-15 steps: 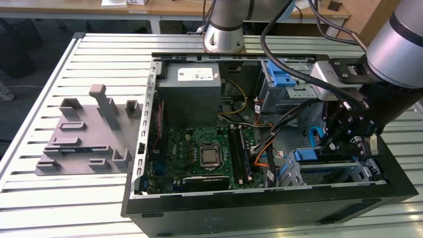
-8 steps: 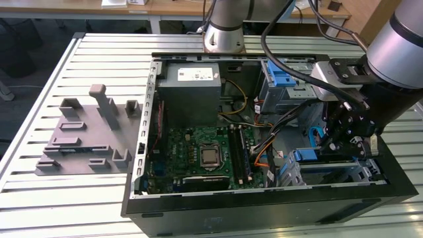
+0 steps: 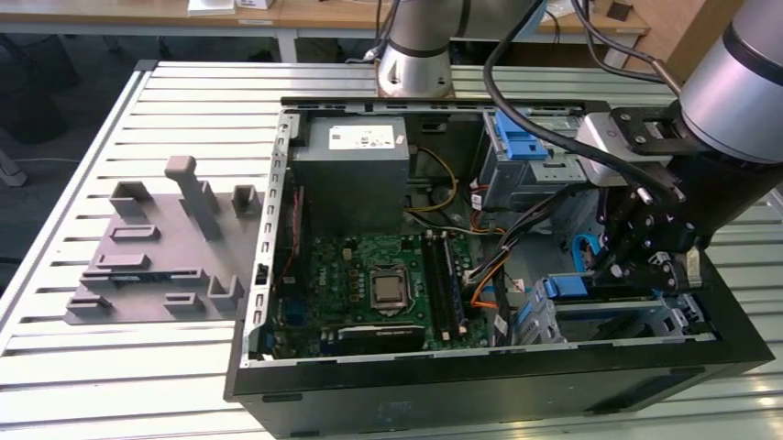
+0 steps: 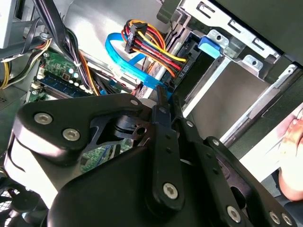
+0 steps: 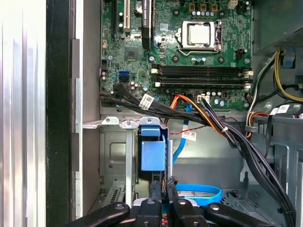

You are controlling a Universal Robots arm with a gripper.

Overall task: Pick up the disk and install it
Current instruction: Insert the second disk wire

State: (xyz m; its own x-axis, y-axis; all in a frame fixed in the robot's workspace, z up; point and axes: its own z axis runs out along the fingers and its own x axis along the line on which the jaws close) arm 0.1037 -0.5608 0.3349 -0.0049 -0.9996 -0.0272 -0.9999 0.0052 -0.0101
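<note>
The disk [image 5: 153, 153] is being seen end-on in the first wrist view. Its blue plastic carrier is standing on edge in a slot of the grey metal drive cage [image 5: 113, 156], and little of the silver body is being shown. In the exterior view the cage is sitting at about 4 o'clock from the motherboard [image 3: 380, 284], in the corner of the open computer case [image 3: 490, 403].

The drive is being judged stiff and fairly heavy for its size. Its metal faces are likely to be slippery, and its electronics are likely to be sensitive to knocks. The carrier is being judged the lighter part, able to flex a little. A hold on the carrier's outer end or across the drive's rigid edges is being judged safest, away from the connector side where the cable bundle [image 5: 208, 120] and a blue data cable [image 5: 201, 191] are crowding in.

The hand [image 5: 164, 185] is being held just beside the carrier's exposed end, with its fingers drawn nearly together. Blue is showing between them, but whether the carrier or the cable is being pinched cannot be told.

In the exterior view the arm is reaching into the case from about 2 o'clock, with the wrist turned steeply down over the cage. The case is being carried by a slatted metal desk [image 3: 123, 367].
</note>
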